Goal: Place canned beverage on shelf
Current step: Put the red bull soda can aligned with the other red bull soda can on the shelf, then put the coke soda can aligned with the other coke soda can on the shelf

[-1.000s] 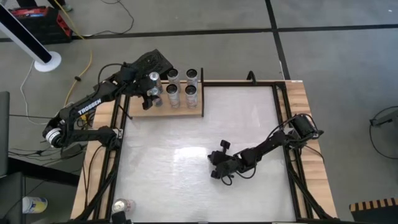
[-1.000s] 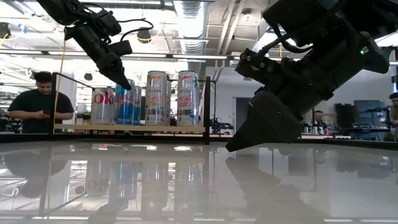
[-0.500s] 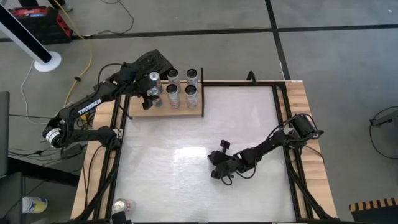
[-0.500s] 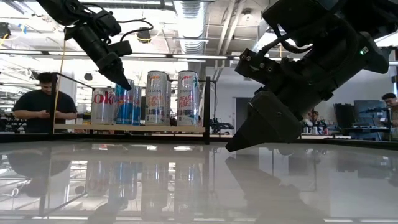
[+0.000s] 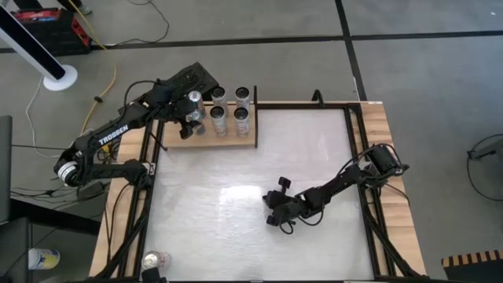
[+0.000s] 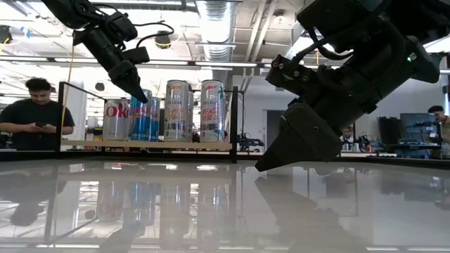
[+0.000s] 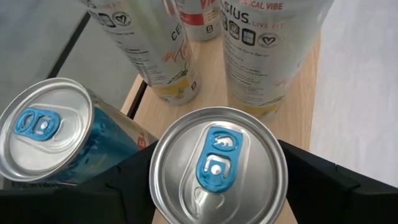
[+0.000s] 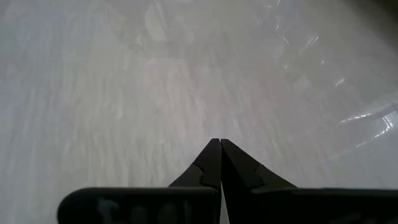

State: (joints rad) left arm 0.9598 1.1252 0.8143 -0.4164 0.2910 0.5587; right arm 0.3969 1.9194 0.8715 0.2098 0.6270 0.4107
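Canned beverage [image 7: 217,165]: standing on shelf [image 5: 206,139] at table's 11 o'clock, unmoved over the last second, left gripper [image 7: 214,186] fingers astride it, release pending; right gripper [image 8: 220,163] closed, mid-table.

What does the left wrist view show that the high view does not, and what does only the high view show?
Only the left wrist view shows the blue pull tab on the can between the left gripper's fingers. Only the high view shows the right gripper low over the white table. Both show the cans standing on the wooden shelf.
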